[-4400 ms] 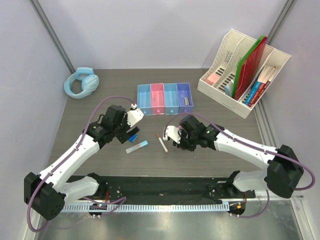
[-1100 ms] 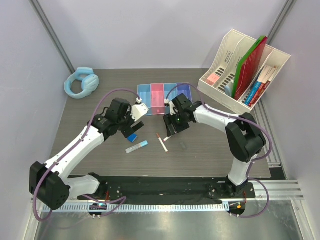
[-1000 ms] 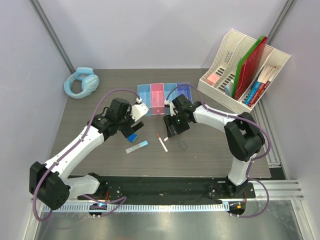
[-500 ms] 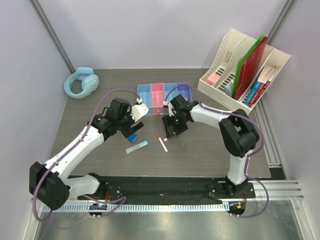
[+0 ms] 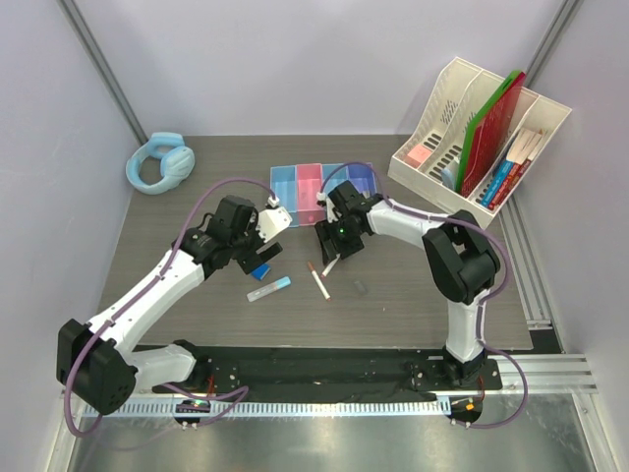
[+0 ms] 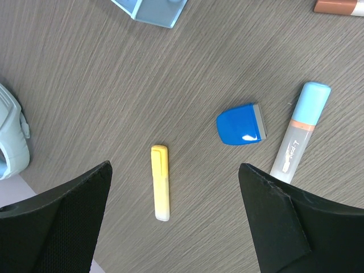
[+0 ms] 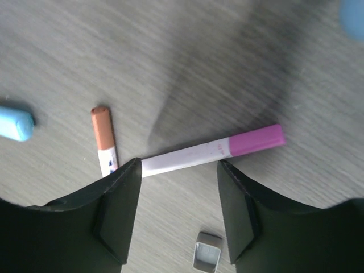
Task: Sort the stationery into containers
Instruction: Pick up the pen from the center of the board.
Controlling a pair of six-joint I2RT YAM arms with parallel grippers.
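Note:
The containers (image 5: 310,185) are a row of blue, pink, blue and purple bins at the back centre. In the left wrist view a yellow marker (image 6: 160,190), a blue block (image 6: 241,124) and a pale blue tube (image 6: 298,132) lie on the table. My left gripper (image 6: 176,227) is open and empty above them, with the marker between its fingers; the marker doesn't show in the top view (image 5: 260,251). My right gripper (image 7: 179,210) is open and empty just above a white pen with a purple cap (image 7: 210,151), next to a red-capped pen (image 7: 104,139) and a small grey piece (image 7: 206,259).
A cream file organiser (image 5: 482,138) with red and green folders stands at the back right. Light blue headphones (image 5: 157,162) lie at the back left. The red-capped pen (image 5: 317,280), tube (image 5: 268,288), blue block (image 5: 260,270) and grey piece (image 5: 361,288) lie mid-table.
My right gripper has shifted a little left and back, ending over the purple-capped pen. The left arm has barely moved. Nothing has been picked up.

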